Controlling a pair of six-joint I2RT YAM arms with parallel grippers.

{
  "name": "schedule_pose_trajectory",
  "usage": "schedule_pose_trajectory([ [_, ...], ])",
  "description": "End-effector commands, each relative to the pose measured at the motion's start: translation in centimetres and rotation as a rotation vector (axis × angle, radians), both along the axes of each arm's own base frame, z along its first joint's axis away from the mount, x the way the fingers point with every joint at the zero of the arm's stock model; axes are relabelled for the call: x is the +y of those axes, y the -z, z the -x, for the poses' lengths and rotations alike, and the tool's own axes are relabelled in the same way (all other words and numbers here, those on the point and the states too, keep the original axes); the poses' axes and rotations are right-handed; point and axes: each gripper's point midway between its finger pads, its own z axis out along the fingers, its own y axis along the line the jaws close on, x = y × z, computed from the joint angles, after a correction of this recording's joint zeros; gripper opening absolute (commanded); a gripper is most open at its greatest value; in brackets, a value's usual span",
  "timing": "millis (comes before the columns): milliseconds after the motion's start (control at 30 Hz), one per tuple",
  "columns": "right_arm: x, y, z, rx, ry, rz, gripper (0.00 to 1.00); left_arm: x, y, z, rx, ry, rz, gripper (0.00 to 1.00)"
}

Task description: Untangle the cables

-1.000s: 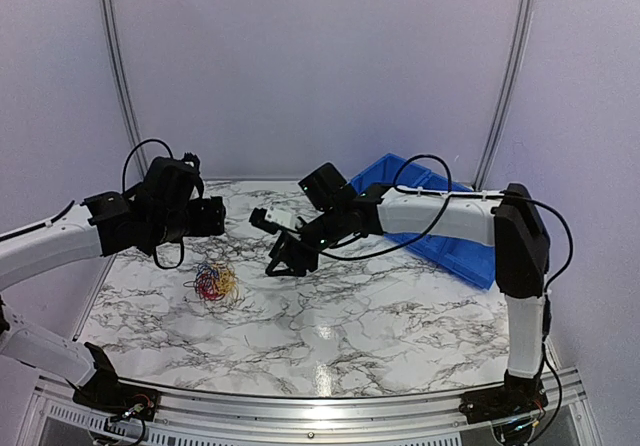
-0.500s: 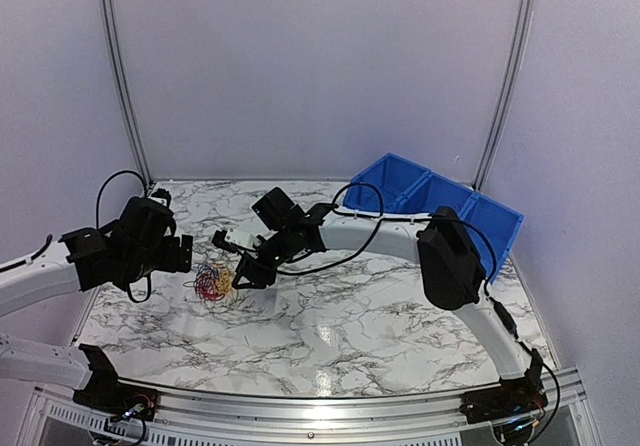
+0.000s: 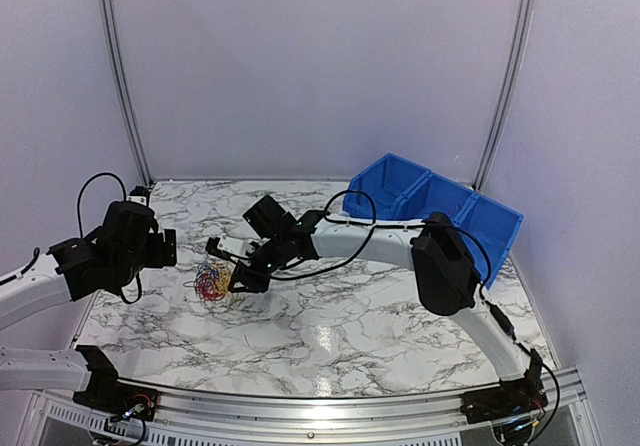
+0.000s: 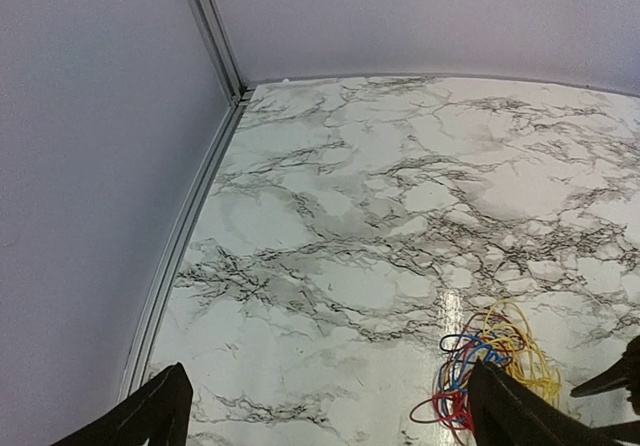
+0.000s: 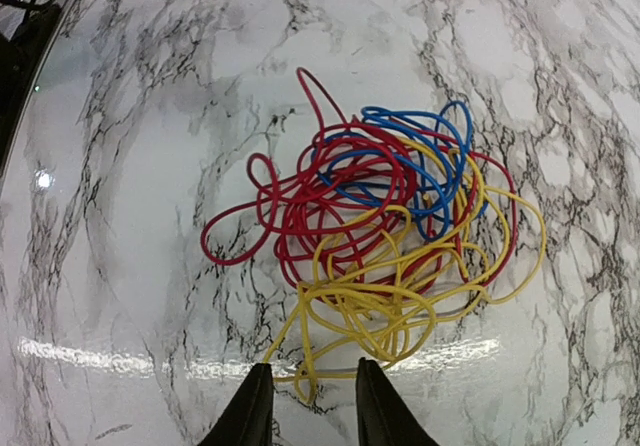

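The cables [image 3: 212, 282] lie as one small tangle of red, blue and yellow wire on the marble table [image 3: 380, 316], left of centre. In the right wrist view the cables [image 5: 380, 236] fill the middle. My right gripper [image 5: 312, 368] stands low at their near edge, narrowly open, with the end loop of a yellow cable [image 5: 304, 378] lying between the fingertips. From above, the right gripper [image 3: 236, 280] is at the tangle's right side. My left gripper [image 4: 328, 368] is wide open and empty, left of the cables [image 4: 495, 361]. Seen from the top, the left gripper [image 3: 166, 249] hovers apart from them.
A row of blue bins [image 3: 432, 204] stands at the back right of the table. The enclosure's wall rail [image 4: 190, 216] runs along the table's left edge, close to the left arm. The right arm [image 3: 370, 238] stretches across the table's middle.
The right arm has swung left across the table to the tangle, and its jaws have narrowed. The left arm has drawn back to the left and its jaws have opened fully.
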Motion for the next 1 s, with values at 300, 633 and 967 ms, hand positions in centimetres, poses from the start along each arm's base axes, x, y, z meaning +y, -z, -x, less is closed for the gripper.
schedule_pose_trajectory([
  [300, 0.1, -2.2, -1.5, -0.043, 0.106, -0.008, 0.0, -5.5, -1.5, -0.2, -0.005, 0.241, 0.243, 0.99],
  [633, -1.7, -9.2, 1.0, 0.02, 0.069, -0.143, 0.0, -9.5, 0.8, 0.6, -0.072, 0.37, 0.445, 0.89],
  [967, -2.1, -8.8, -0.7, 0.194, 0.079, -0.19, 0.0, -12.1, 2.5, 2.4, -0.168, 0.514, 0.473, 0.84],
])
